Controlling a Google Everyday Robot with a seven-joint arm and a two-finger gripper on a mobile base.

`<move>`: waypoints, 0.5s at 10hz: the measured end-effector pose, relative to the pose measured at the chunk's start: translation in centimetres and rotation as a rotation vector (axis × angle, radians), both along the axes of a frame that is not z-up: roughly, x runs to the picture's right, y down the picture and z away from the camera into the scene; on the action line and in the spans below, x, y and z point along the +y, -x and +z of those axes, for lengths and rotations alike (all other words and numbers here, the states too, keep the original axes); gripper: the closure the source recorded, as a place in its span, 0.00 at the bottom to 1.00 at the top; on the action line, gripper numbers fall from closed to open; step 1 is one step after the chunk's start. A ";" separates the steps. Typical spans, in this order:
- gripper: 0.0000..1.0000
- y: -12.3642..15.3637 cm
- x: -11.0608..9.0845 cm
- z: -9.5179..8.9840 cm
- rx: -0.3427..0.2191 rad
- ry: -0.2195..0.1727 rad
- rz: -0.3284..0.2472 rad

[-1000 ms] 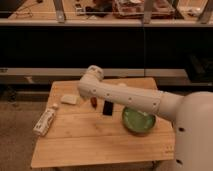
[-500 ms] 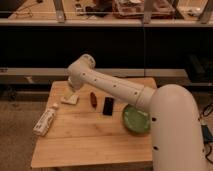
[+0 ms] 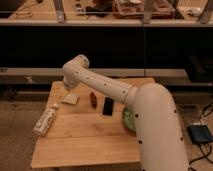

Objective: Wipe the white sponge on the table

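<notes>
The claw (image 3: 69, 89) hangs over the far left part of the table (image 3: 85, 145), well above the sponge (image 3: 70, 99) lying flat there. I cannot tell whether the claw is apart or together. A bottle (image 3: 45, 121) lies nearer the left edge.

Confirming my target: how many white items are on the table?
2: the white sponge at the far left, beneath the gripper, and the bottle lying by the left edge. The arm may hide more.

Bottle (image 3: 45, 121) lying left; red item (image 3: 92, 98), black block (image 3: 108, 106) centre; green bowl (image 3: 126, 119) right; pincer (image 3: 69, 89) back-left.
</notes>
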State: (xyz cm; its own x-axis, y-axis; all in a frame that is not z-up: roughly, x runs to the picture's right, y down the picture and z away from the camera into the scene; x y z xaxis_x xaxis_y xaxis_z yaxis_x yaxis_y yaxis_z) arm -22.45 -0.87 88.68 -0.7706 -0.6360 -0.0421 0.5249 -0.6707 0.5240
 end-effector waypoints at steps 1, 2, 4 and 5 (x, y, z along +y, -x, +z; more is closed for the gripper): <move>0.20 0.9 0.4 1.1 0.000 0.003 -0.006; 0.20 1.9 0.7 1.6 -0.014 0.010 -0.010; 0.20 3.5 1.5 2.2 -0.040 0.024 -0.025; 0.20 4.2 2.3 2.8 -0.048 0.033 -0.040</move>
